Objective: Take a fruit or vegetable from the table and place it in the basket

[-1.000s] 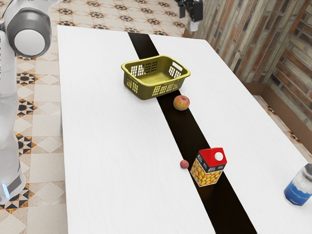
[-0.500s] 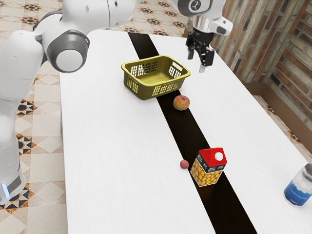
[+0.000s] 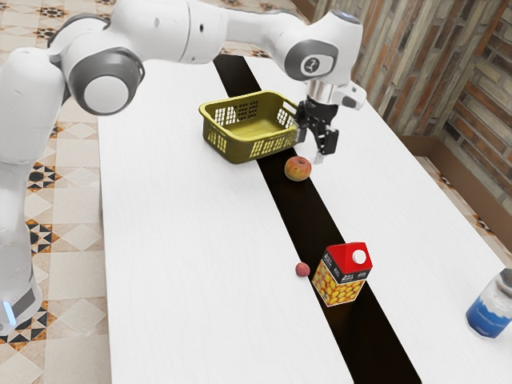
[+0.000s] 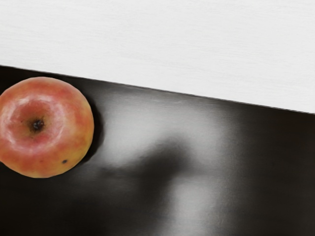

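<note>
My gripper (image 3: 313,147) is open, just above and beside the red-yellow apple (image 3: 298,169), close to one end of the olive-green basket (image 3: 229,147). Nothing shows between its fingers. The apple rests on the dark stripe of the table, outside the basket. Seen from my hand, the apple (image 4: 45,129) has its dimpled side facing up and lies off to one side, not centred under the hand. A small reddish round fruit (image 3: 302,270) is on the white table beside a carton. Inside, the basket's visible floor holds nothing.
The red-topped carton (image 3: 342,274) with yellow fruit printed on it stands on the dark stripe. A blue and white bottle (image 3: 490,306) is near the table's edge at the exterior view's right. The white table (image 3: 184,264) extends around them.
From the table's far end, my arm has reached in and come down toward the apple, passing to the basket's side. Basket, apple, small fruit, carton and bottle have stayed put.
</note>
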